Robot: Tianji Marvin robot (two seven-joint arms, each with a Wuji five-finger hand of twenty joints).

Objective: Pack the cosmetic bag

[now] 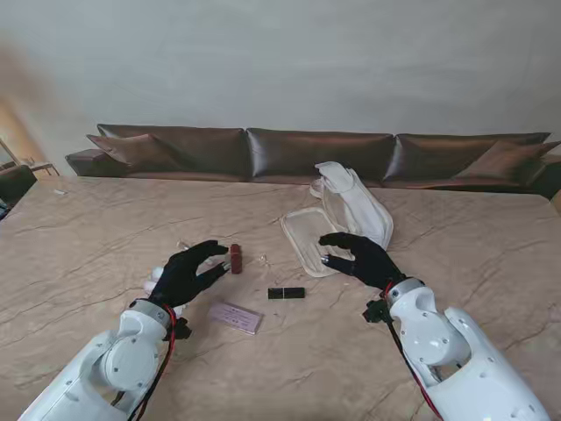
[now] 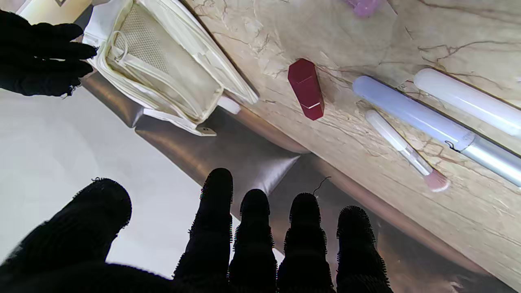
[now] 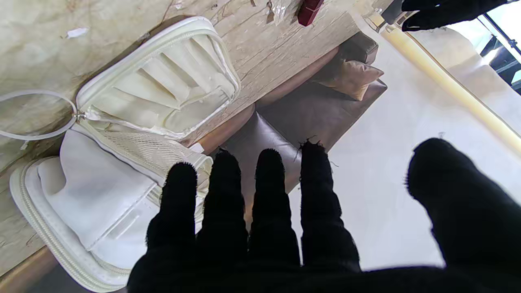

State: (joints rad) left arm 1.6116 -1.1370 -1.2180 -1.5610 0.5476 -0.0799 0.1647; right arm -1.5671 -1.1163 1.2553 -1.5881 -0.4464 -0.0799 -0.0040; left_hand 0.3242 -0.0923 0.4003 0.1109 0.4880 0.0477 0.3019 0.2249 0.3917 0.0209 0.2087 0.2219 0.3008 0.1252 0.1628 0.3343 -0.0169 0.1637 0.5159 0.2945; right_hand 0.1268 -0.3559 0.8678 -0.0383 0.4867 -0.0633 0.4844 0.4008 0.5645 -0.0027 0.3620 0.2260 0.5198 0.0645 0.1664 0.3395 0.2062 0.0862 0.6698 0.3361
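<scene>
1. The left hand [image 1: 187, 273] is released, fingers spread and curved, grasping nothing; its fingertips [image 2: 220, 183] hang over the marble table [image 1: 88, 237], just on the left of the red lipstick [image 1: 236, 258].
2. The right hand [image 1: 359, 257] is also released and holds nothing; it hovers at the near edge of the cosmetics bag [image 1: 337, 224], which lies unzipped and spread flat, to the right of the red lipstick.
3. Other items relative to the red lipstick: a black tube [image 1: 287, 293] nearer to me and to the right, a pink card [image 1: 235, 317] nearer to me, and, in the left wrist view, a lavender tube [image 2: 411, 116], a white tube [image 2: 468, 99] and a small brush [image 2: 407, 150] lying just beside it.
4. Risks, as I judge them: the faceted lipstick could skid on the smooth marble if pinched off-centre; the round tubes could roll if brushed; the soft bag may fold or slide unless the right hand steadies it.
5. Writing: the pink card carries print, too small to read. No brand legible elsewhere.
</scene>
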